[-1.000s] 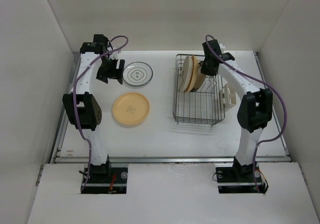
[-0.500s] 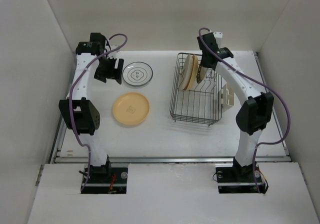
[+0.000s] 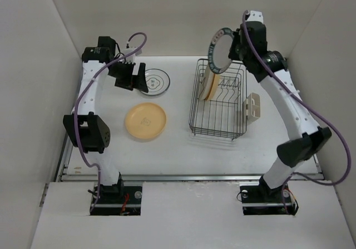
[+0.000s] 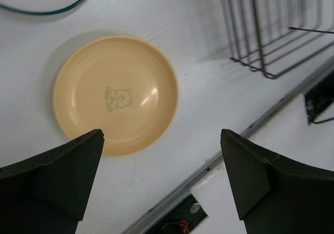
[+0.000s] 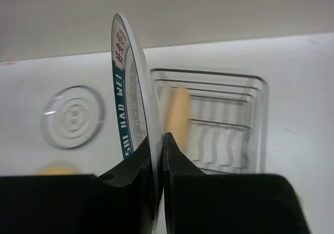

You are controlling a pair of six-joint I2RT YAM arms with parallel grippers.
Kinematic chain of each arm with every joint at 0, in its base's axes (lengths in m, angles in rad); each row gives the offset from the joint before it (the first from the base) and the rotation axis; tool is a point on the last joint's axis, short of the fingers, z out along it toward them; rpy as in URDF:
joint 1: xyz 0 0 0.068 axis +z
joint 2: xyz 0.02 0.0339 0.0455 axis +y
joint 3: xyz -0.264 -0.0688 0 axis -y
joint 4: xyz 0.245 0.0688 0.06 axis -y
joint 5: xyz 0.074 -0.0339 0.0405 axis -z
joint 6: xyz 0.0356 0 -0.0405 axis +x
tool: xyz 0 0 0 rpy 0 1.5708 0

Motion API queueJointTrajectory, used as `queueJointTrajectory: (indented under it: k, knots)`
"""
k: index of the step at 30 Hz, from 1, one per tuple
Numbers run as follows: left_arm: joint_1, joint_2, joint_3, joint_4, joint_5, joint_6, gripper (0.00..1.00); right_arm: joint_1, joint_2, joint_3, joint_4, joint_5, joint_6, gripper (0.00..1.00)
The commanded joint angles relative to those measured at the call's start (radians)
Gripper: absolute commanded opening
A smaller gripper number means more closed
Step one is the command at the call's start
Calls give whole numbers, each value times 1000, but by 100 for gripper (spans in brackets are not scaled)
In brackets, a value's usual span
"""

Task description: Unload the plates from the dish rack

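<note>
My right gripper (image 3: 236,47) is shut on the rim of a white plate with a teal band (image 3: 221,50), held on edge in the air above the back of the black wire dish rack (image 3: 191,113). In the right wrist view the fingers pinch that plate (image 5: 130,95) at the gripper (image 5: 158,140). Two yellow and cream plates (image 3: 208,81) still stand in the rack. A yellow plate (image 3: 145,121) and a white ringed plate (image 3: 156,82) lie flat on the table. My left gripper (image 3: 133,76) hovers open beside the ringed plate, and its wrist view looks down on the yellow plate (image 4: 116,94).
A beige plastic holder (image 3: 253,105) hangs on the rack's right side. White walls close in the table on the left, back and right. A metal rail (image 3: 189,177) runs along the near edge. The rack's corner (image 4: 263,33) shows at the upper right of the left wrist view.
The right arm has lifted the teal-banded plate up out of the rack. The left gripper has opened wider and shifted slightly right by the ringed plate.
</note>
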Motion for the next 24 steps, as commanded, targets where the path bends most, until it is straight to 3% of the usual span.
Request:
queueJointTrajectory:
  k: [1,5,7,9,13,17,21,22,24]
  knots:
    - [-6,-85,-10,10,322,66,94,10,-76,-88,310,-514,7,0]
    - [-6,-85,-61,84,398,17,93,50,47,-107,425,-973,35,0]
    - [-6,-85,-92,177,379,-58,93,70,111,-131,482,-1076,61,0]
    - [-6,-96,-136,228,331,-100,93,102,153,-122,535,-1168,88,0]
    - [-6,-105,-178,303,299,-150,90,136,241,-76,536,-1207,88,0]
    - [3,-94,-188,313,265,-184,78,145,252,-96,618,-1264,124,0]
    - [22,-76,-198,313,323,-207,24,155,271,-116,618,-1262,133,0]
    - [22,-67,-198,313,332,-222,0,155,271,-116,618,-1262,133,0]
    - [22,-67,-188,313,343,-223,0,155,280,-125,618,-1262,133,0]
